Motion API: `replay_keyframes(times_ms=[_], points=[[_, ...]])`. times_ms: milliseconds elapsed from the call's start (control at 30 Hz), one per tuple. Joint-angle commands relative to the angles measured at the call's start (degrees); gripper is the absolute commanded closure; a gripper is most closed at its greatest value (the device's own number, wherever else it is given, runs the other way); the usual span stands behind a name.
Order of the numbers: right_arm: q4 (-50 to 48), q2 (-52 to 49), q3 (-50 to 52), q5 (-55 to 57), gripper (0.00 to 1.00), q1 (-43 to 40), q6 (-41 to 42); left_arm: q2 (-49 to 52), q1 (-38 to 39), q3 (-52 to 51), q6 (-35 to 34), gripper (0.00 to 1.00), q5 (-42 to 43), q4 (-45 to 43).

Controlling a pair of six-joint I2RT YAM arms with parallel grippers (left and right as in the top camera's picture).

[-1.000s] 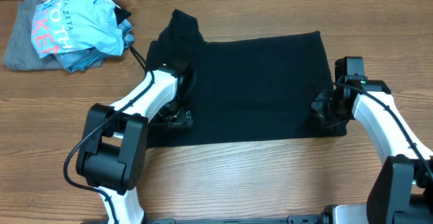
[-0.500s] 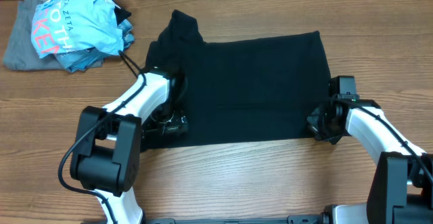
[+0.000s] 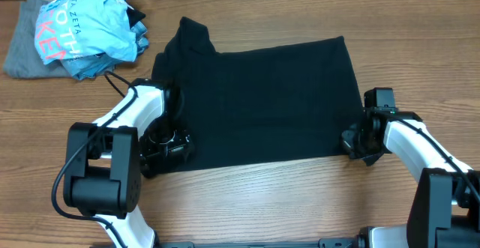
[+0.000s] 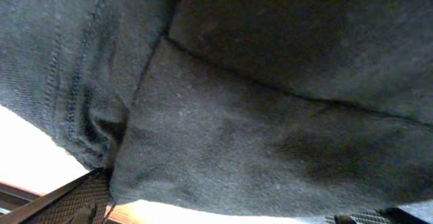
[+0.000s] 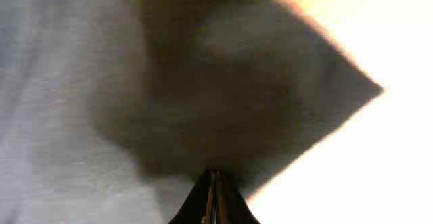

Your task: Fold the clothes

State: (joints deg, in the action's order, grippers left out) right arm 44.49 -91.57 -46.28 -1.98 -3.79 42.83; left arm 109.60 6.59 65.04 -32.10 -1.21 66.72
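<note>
- Wooden surface, plank grain, fills the overhead frame.
- Black T-shirt lies spread flat across the centre. It forms a rough rectangle, with one sleeve jutting toward the top at its upper left corner. Its lower edge slants, lower at the left than at the right.
- Left arm, white links with black joints, reaches in from the lower left to the shirt's lower left corner.
- Right arm comes in from the lower right to the shirt's lower right corner.
- Light blue shirt with pink lettering sits crumpled in the upper left corner, well apart from the black one.
- Grey garment lies under and beside the blue shirt, at the left edge.
- Left tool rests on the shirt's lower left corner. In the wrist view, folded black fabric and a stitched hem cover nearly everything, and only textured pads show at lower left and lower right. The tool is spread.
- Right tool is at the lower right corner. Its fingertips are pressed together, resting on the fabric near its corner.
</note>
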Motion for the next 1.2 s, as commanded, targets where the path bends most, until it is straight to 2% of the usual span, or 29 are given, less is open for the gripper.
replay_keyframes(times_ms=[0,300,467,500,567,600,667,800,933,1000,1100,1167], points=[[4.1,0.7,-2.0,7.4,0.96,-0.5,4.2,2.6,-1.4,-3.1,-2.6,0.00,-6.9,-0.2],[11.2,2.8,-3.4,9.0,0.96,-0.5,11.6,-2.4,-1.3,-3.1,-2.6,0.00,-6.7,1.8],[13.0,9.8,-9.4,9.0,0.96,-0.5,5.7,-10.2,-1.3,-3.1,-0.9,0.00,-6.6,1.9],[13.2,11.0,-11.3,8.9,0.92,-0.5,4.0,-11.6,-1.3,-3.0,-0.6,0.00,-6.6,1.8],[12.8,13.5,-17.5,7.3,0.59,-0.5,-1.8,-14.3,-1.3,-3.0,0.0,0.00,-6.6,1.8],[12.7,13.7,-19.0,6.9,0.48,-0.5,-2.9,-14.7,-1.3,-3.0,0.0,0.00,-6.6,1.7],[10.8,13.6,-22.9,6.6,0.35,-0.5,-6.7,-14.8,-1.3,-3.0,0.0,0.00,-6.6,1.0],[8.2,11.0,-22.4,7.8,0.32,-0.5,-8.4,-14.5,-1.3,-3.1,0.0,0.00,-6.6,0.5],[7.4,4.3,-22.4,7.9,0.32,-0.5,-8.8,-14.5,-1.3,-3.0,0.0,0.00,-6.6,0.5],[7.2,0.2,-22.4,7.9,0.34,-0.5,-8.8,-14.5,-1.3,-3.1,0.2,0.00,-6.6,0.5],[7.3,-5.1,-22.4,7.7,0.43,-0.4,-8.8,-14.5,-1.3,-3.0,0.2,0.00,-6.6,0.6],[7.2,-8.8,-22.4,7.7,0.43,-0.5,-8.8,-14.5,-1.3,-3.0,0.2,0.00,-6.6,0.6]])
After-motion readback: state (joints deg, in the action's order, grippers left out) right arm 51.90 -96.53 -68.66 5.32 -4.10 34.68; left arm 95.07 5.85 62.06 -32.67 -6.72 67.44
